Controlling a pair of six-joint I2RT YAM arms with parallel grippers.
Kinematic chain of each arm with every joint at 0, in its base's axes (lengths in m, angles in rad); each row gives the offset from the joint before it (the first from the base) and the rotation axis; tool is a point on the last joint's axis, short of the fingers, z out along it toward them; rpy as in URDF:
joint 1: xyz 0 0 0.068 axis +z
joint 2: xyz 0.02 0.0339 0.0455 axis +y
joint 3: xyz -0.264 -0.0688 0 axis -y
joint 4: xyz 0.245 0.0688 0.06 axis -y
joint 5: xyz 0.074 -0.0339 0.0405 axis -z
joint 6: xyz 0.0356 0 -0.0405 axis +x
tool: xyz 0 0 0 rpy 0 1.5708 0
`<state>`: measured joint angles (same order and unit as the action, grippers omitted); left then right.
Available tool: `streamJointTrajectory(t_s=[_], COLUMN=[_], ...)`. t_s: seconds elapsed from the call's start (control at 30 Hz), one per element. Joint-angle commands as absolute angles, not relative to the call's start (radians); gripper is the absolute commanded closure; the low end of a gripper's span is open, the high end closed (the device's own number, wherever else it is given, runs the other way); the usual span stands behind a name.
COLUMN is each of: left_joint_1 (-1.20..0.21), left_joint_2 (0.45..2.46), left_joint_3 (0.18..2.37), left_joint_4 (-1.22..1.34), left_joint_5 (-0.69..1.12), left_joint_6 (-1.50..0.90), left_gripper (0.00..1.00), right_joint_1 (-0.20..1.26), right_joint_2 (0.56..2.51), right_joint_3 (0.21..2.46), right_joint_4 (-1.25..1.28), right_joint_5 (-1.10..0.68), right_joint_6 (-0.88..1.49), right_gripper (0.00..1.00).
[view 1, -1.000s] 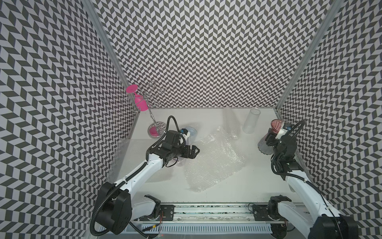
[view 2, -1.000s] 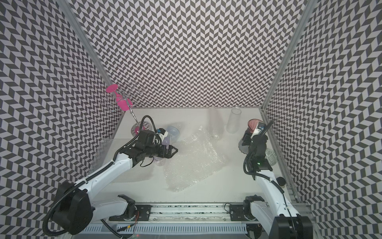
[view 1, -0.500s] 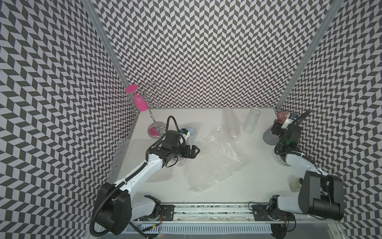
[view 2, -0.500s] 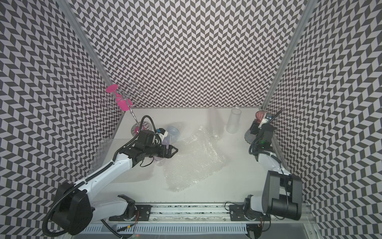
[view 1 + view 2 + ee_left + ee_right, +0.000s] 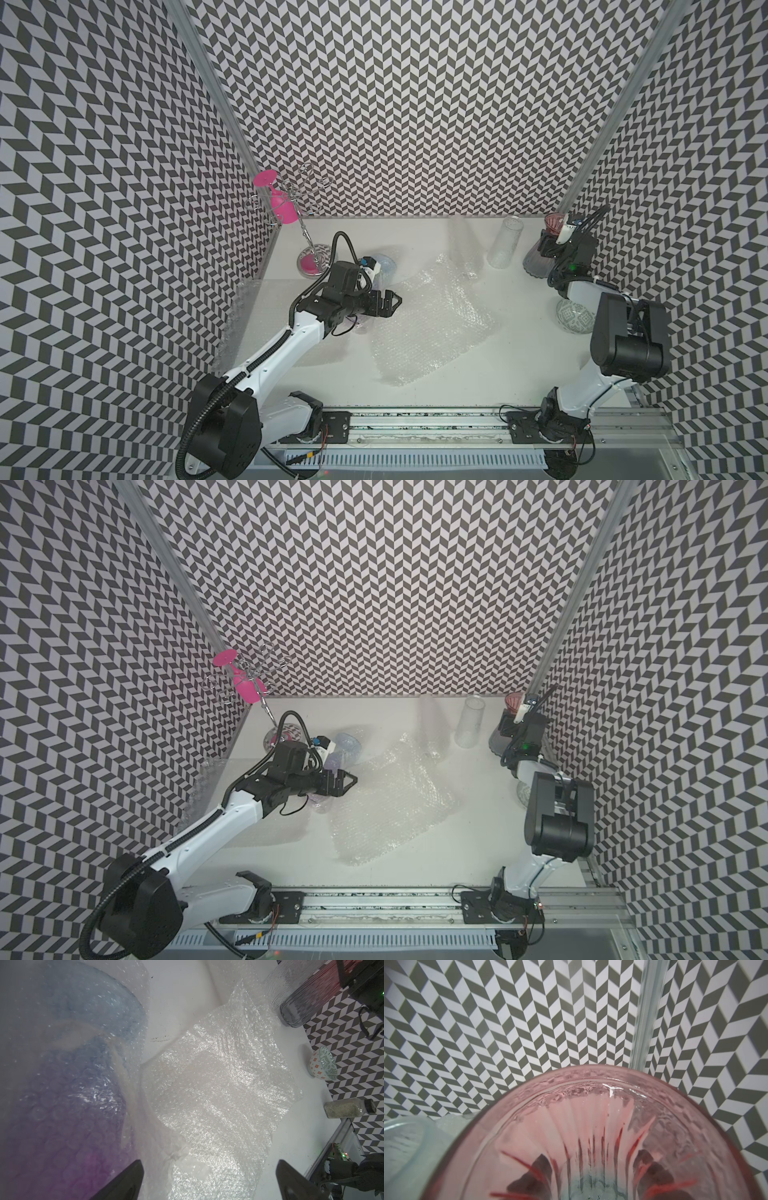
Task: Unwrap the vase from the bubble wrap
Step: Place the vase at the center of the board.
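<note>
1. The bubble wrap point(image 5: 432, 328) point(image 5: 218, 1088) lies flat and open in the middle of the table point(image 5: 415, 237).
2. More wrap is round a blue and purple vase point(image 5: 72, 1084) point(image 5: 384, 266). This vase lies on its side, touching the sheet's edge.
3. The left gripper point(image 5: 395, 300) point(image 5: 207, 1180) has its jaws wide apart and holds nothing.
4. It hangs just over the wrapped vase and points at the flat sheet. In the left wrist view the vase is beside one finger, and the sheet shows between the two.
5. The right gripper point(image 5: 555, 245) point(image 5: 591, 1172) is well apart from the sheet, in the far right corner. Its fingers point(image 5: 533, 1174) hug a pink vase point(image 5: 591, 1115) on both sides.
6. A tall clear glass point(image 5: 505, 245) stands between the sheet and the pink vase.
7. A small patterned bowl point(image 5: 575, 322) sits by the right arm.
</note>
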<state>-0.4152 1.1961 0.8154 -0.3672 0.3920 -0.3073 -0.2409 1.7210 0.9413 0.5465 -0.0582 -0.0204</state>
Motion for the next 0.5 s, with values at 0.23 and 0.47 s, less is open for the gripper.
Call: streamJointTrajectory(t_s=[0.23,0.47], left_joint_1=[-0.409,-0.407], left_joint_2=[1.196,1.210], left_joint_3=[0.803,0.806], left_joint_4=[-0.306,-0.297], left_joint_5=[0.418,0.415], left_joint_6=[-0.344,-0.350], left_gripper=[0.00,0.01], right_joint_1=[-0.243,-0.236], right_joint_2=[1.776,1.795], right_joint_3=[1.035,1.014], right_joint_4=[0.772,0.787], right_joint_5=[-0.161,-0.168], right_joint_6=[-0.033,-0.038], right_gripper=[0.95,0.86])
